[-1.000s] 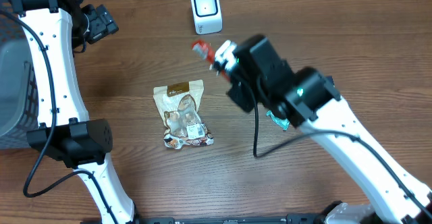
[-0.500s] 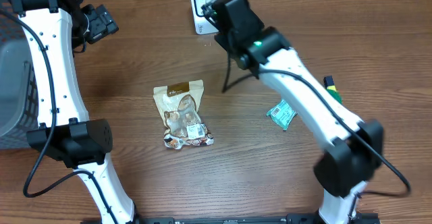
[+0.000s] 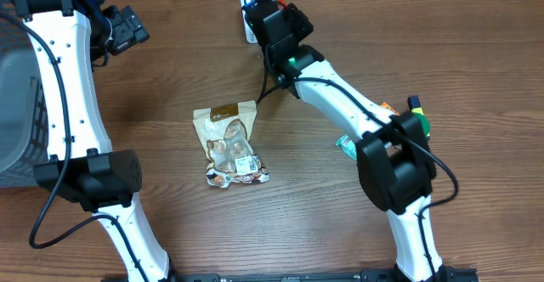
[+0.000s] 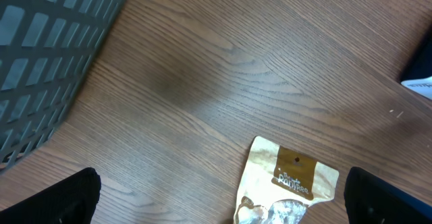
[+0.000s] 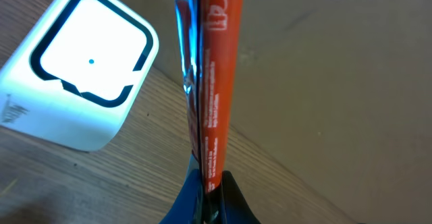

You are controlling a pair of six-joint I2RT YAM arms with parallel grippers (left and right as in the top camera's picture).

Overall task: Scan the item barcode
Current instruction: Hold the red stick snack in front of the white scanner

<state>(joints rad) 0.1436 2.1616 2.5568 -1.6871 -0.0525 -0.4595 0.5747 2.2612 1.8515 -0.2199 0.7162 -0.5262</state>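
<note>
Red packet (image 5: pixel 216 82) beside white scanner (image 5: pixel 81 72)

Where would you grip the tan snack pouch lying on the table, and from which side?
Probably by the tan pouch at its flat sealed top strip, coming straight down at the far end: it lies flat on the table, and its middle looks bulgier.

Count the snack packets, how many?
3: a tan pouch in the middle, a red packet in the right gripper by the scanner, a green packet half under that arm. More may hide.
</note>
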